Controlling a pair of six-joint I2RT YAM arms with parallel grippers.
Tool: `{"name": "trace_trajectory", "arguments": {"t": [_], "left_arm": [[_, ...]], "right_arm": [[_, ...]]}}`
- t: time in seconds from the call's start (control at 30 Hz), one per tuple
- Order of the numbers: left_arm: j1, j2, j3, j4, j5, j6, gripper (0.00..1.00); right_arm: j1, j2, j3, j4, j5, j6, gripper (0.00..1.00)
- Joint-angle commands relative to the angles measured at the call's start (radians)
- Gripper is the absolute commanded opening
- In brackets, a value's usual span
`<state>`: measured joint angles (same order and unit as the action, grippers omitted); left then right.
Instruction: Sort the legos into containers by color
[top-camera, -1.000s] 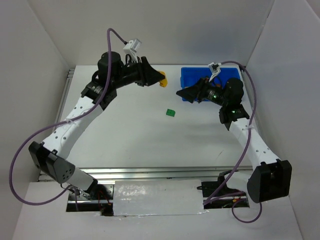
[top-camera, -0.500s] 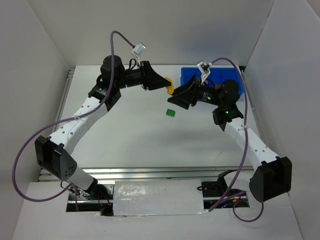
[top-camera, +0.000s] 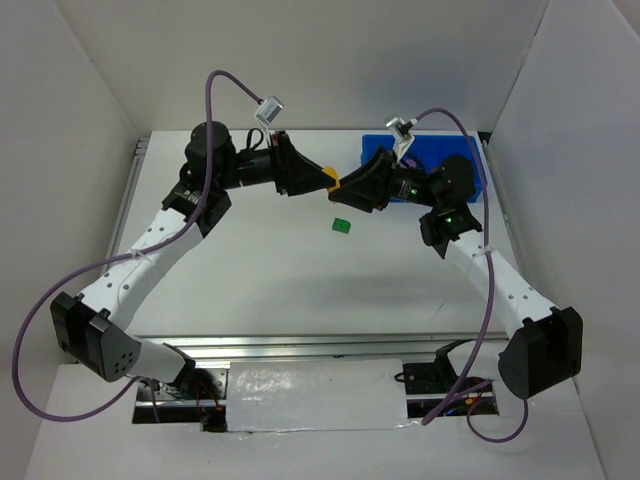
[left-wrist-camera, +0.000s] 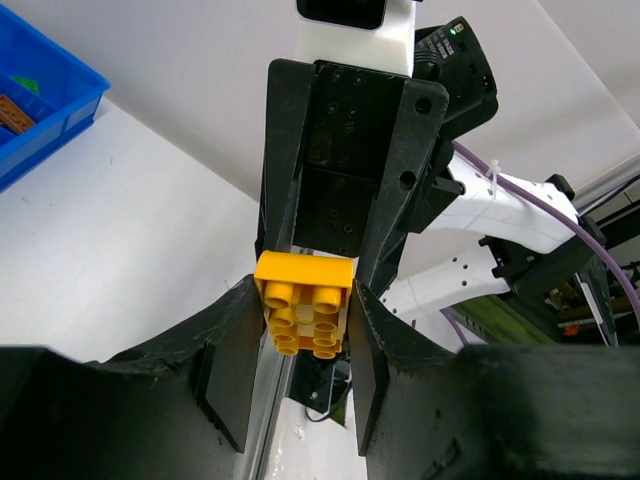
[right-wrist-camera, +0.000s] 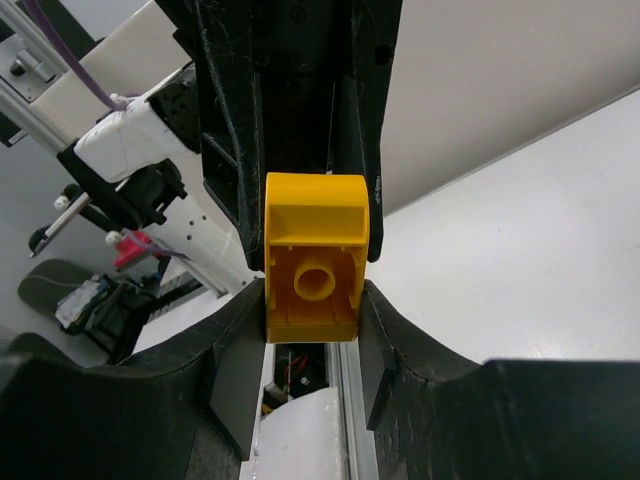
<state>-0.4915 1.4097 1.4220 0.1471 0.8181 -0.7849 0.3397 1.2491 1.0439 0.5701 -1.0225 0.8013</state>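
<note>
Up over the counter (top-camera: 300, 285), left pincer (left-wrist-camera: 305, 310) and right pincer (right-wrist-camera: 313, 300) are both clamping one yellow brick (top-camera: 338, 183), probably handing it across since the tray (top-camera: 374, 150) is sitting on the right's side.

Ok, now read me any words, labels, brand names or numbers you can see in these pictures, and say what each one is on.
No text can be read in any view.
Two small white tags in the top view: too small to tell whether anything is printed on them.
Yellow brick: no legible logo on its studs.
Blue tray: no lettering visible.
</note>
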Motion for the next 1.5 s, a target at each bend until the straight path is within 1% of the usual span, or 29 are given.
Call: {"name": "trace_trajectory", "arguments": {"t": [0.0, 0.03, 0.07, 0.13, 0.17, 0.2, 0.23, 0.27, 0.3, 0.33, 0.37, 0.4, 0.47, 0.5, 0.53, 0.57, 0.6, 0.63, 0.67, 0.77, 0.8, 0.9, 1.0, 1.03, 1.1, 1.13, 1.23, 1.37, 1.47], "left_arm": [[-0.012, -0.031, -0.001, 0.075, 0.052, -0.011, 0.0], [-0.012, -0.026, -0.003, 0.078, 0.062, -0.013, 0.0], [-0.012, -0.023, -0.005, 0.077, 0.069, -0.011, 0.01], [-0.012, -0.031, -0.006, 0.063, 0.056, 0.001, 0.28], [-0.013, -0.037, -0.002, 0.016, 0.009, 0.031, 0.49], [-0.012, -0.043, 0.006, -0.015, -0.019, 0.047, 0.99], [-0.012, -0.054, 0.026, -0.039, -0.048, 0.056, 1.0], [-0.012, -0.057, 0.037, -0.073, -0.104, 0.062, 0.99], [-0.012, -0.06, 0.052, -0.098, -0.141, 0.071, 0.99], [-0.012, -0.058, 0.105, -0.148, -0.205, 0.081, 1.0], [-0.013, -0.055, 0.142, -0.313, -0.406, 0.096, 1.0], [-0.012, -0.051, 0.211, -0.392, -0.506, 0.098, 0.99], [-0.007, -0.023, 0.276, -0.528, -0.676, 0.108, 1.0], [-0.001, -0.006, 0.329, -0.651, -0.808, 0.111, 1.0], [0.004, -0.005, 0.339, -0.693, -0.851, 0.116, 0.99], [0.007, -0.011, 0.339, -0.72, -0.884, 0.128, 0.99], [0.01, -0.017, 0.312, -0.745, -0.919, 0.136, 1.0], [0.014, -0.038, 0.295, -0.751, -0.924, 0.148, 1.0], [0.014, -0.052, 0.275, -0.759, -0.93, 0.16, 1.0], [0.016, -0.126, 0.16, -0.745, -0.901, 0.211, 1.0], [0.016, -0.164, 0.093, -0.741, -0.893, 0.222, 1.0], [0.016, -0.224, -0.018, -0.741, -0.86, 0.277, 1.0], [0.013, -0.265, -0.101, -0.759, -0.856, 0.323, 1.0], [0.014, -0.276, -0.122, -0.764, -0.878, 0.337, 1.0], [0.014, -0.311, -0.187, -0.765, -0.89, 0.352, 0.99], [0.014, -0.324, -0.205, -0.765, -0.899, 0.358, 1.0], [0.016, -0.37, -0.271, -0.745, -0.936, 0.36, 1.0], [0.014, -0.393, -0.314, -0.722, -0.955, 0.355, 1.0], [0.014, -0.387, -0.311, -0.744, -1.013, 0.352, 1.0]], "right_arm": [[0.012, 0.01, 0.034, 0.028, -0.007, 0.025, 0.09], [0.013, 0.012, 0.036, 0.046, -0.008, 0.039, 0.01], [0.013, 0.015, 0.033, 0.059, -0.011, 0.056, 0.0], [0.012, 0.015, 0.03, 0.064, -0.011, 0.07, 0.0], [0.015, 0.015, 0.027, 0.045, -0.004, 0.059, 0.0], [0.015, 0.015, 0.028, 0.013, 0.002, -0.003, 0.0], [0.013, 0.021, 0.031, -0.087, 0.025, -0.054, 0.0], [0.013, 0.029, 0.039, -0.151, 0.057, -0.106, 0.0], [0.009, 0.041, 0.053, -0.227, 0.09, -0.22, 0.0], [0.009, 0.061, 0.071, -0.339, 0.152, -0.267, 0.0], [0.005, 0.067, 0.073, -0.373, 0.194, -0.325, 0.0], [-0.01, 0.07, 0.071, -0.398, 0.222, -0.345, 0.0], [-0.016, 0.067, 0.067, -0.458, 0.336, -0.391, 0.0], [-0.021, 0.069, 0.073, -0.493, 0.395, -0.452, 0.0], [-0.021, 0.075, 0.1, -0.563, 0.463, -0.483, 0.0], [-0.021, 0.105, 0.122, -0.61, 0.599, -0.537, 0.0], [-0.024, 0.127, 0.143, -0.646, 0.654, -0.563, 0.0], [-0.028, 0.15, 0.19, -0.701, 0.712, -0.58, 0.0], [-0.033, 0.2, 0.215, -0.722, 0.825, -0.609, 0.0], [-0.053, 0.292, 0.323, -0.786, 0.984, -0.637, 0.0], [-0.057, 0.368, 0.355, -0.803, 1.063, -0.639, 0.0], [-0.088, 0.499, 0.511, -0.89, 1.146, -0.639, 0.0], [-0.108, 0.571, 0.599, -0.927, 1.216, -0.651, 0.0], [-0.113, 0.625, 0.67, -0.969, 1.216, -0.657, 0.0], [-0.123, 0.671, 0.755, -1.004, 1.225, -0.677, 0.0], [-0.128, 0.712, 0.78, -1.016, 1.224, -0.682, 0.0], [-0.134, 0.763, 0.846, -1.052, 1.211, -0.688, 0.0], [-0.136, 0.796, 0.838, -1.04, 1.188, -0.676, 0.0], [-0.136, 0.811, 0.829, -1.033, 1.185, -0.665, 0.0]]}}
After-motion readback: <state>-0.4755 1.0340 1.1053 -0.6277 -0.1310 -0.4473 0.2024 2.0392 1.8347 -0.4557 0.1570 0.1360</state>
